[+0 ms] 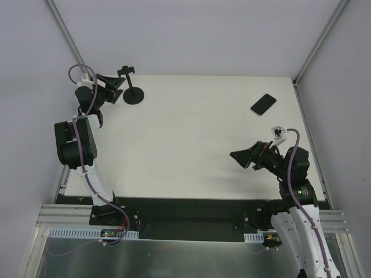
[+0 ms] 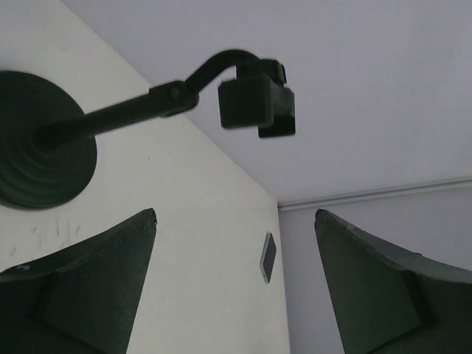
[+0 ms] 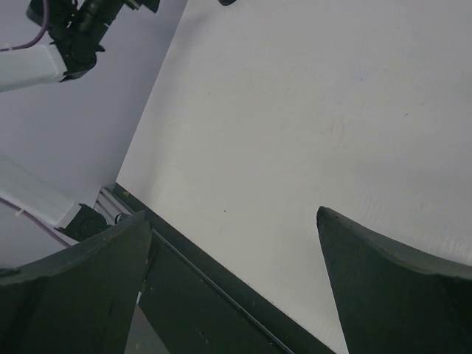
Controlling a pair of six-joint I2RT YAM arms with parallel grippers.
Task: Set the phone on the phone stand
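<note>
Right gripper (image 1: 239, 155): over the near right part of the table (image 1: 185, 150), pointing left; fingers (image 3: 81, 287) spread wide, only bare tabletop between them; holds nothing. Phone (image 1: 263, 104): flat on the table near the far right corner, dark face up, set at a slant to the table edges; touched by neither gripper; well apart from the stand and not yet on it; in the left wrist view it shows as a small sliver (image 2: 268, 257) far across the table. Left gripper (image 1: 116, 90): far left, at the table's left edge, pointing right toward the stand; fingers (image 2: 96, 287) apart, nothing between them; just beside the stand's base, though contact cannot be told. Stand (image 1: 134, 92): black; round disc base on the table near the far edge, left of centre; thin stem rising from the disc; short cross bracket on top; in the left wrist view the base (image 2: 44, 147) sits close above the left finger and the bracket shows against the wall.
</note>
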